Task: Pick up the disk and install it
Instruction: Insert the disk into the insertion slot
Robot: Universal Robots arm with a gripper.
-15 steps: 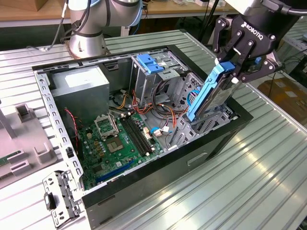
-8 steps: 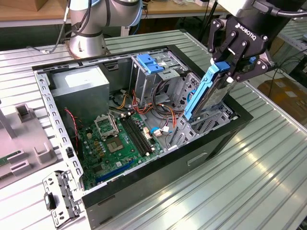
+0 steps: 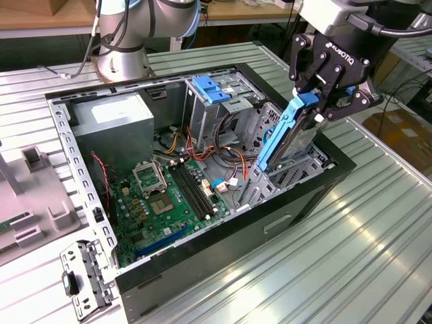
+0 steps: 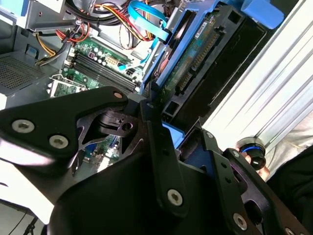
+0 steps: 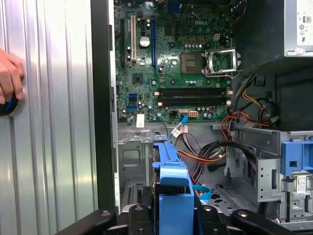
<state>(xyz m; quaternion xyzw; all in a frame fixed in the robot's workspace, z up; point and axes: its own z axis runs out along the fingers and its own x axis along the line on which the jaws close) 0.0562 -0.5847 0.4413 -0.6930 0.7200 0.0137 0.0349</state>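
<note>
The black pincer (image 3: 325,100) is closed on the upper end of the flat silver-metal disk (image 3: 287,138) edged by a bright blue plastic carrier, so the disk is held clear of the surface. The disk is tilted, with its lower end at the mouth of the low metal bay (image 3: 297,172). This bay is at the corner of the open black computer case (image 3: 270,219), on the exterior view's right. The disk is not seated there. In the second wrist view the disk's green circuit side (image 4: 195,54) is shown between the blue rails.

A green motherboard (image 3: 169,196), a grey power supply box (image 3: 111,118) and a taller metal drive cage with a blue latch (image 3: 212,91) are seen inside the case. The case is set on a ribbed metal surface (image 3: 378,229). In the first wrist view a person's hand (image 5: 10,73) is laid on a round black knob (image 5: 6,106).
</note>
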